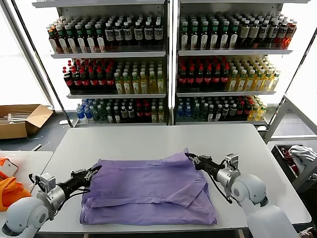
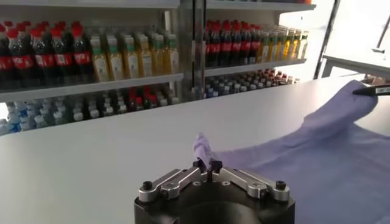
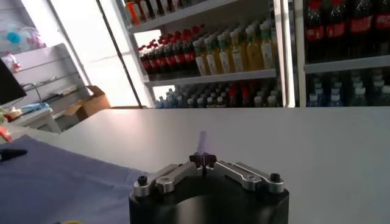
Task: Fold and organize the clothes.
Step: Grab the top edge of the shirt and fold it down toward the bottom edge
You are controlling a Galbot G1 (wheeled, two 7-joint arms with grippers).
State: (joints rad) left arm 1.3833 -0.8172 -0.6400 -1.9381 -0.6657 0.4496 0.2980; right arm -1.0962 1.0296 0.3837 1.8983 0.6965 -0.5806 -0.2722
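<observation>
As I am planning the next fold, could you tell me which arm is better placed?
Neither alone: left gripper and right gripper each pinch a far corner of the T-shirt, so both should probably move together.

1. The scene is bright and evenly lit; strong daylight comes through the windows (image 1: 20,64) behind the shelves (image 1: 168,54) and burns them out to near white in the head view.
2. The white surface (image 1: 148,141) shows a soft, even sheen — no hard glare spots.
3. Shadows are faint: only a thin dark edge under the T-shirt (image 1: 148,191) along its front hem.
4. In both wrist views the near gripper body sits dark and slightly soft, while the distant bottles (image 2: 122,58) blur.
5. The head view bends straight lines a little — the frame posts lean outward toward the picture's sides.
</observation>
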